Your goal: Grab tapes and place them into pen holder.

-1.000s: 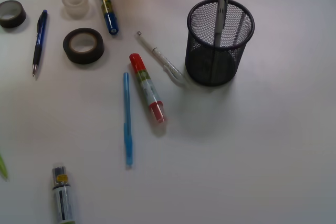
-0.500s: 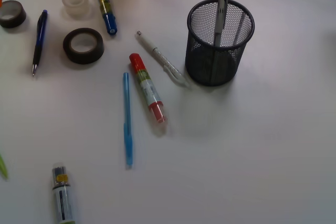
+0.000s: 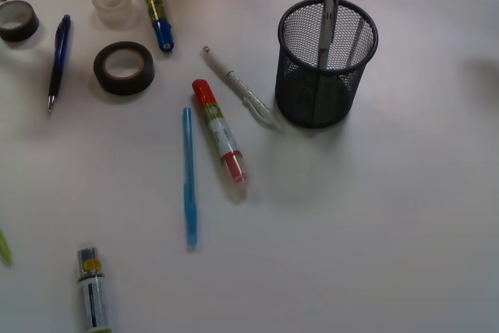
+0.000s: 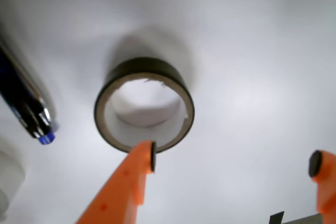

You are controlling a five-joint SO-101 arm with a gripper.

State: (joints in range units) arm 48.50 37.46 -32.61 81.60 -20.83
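Tape roll [image 4: 144,106] at the desk's [image 3: 390,232] far-left corner lies under the gripper [image 4: 233,162]. Jaws open, empty. Judged step: reaching; next, lower astride its wall and close.

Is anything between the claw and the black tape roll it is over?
Nothing visible does. In the wrist view the open claw hangs over the black tape roll, one finger at its rim. The dark blue pen lies off to the side.

Matt white table top [image 3: 374,216], smooth and faintly sheened. Black wire-mesh pen holder [image 3: 326,64], metal by the look. Matt black tape roll [image 4: 144,103] with pale papery core; translucent whitish roll [image 3: 111,4] looking plasticky. Glossy plastic pens [image 3: 189,177]. Smooth orange plastic gripper [image 4: 233,163] fingers with small black pads.
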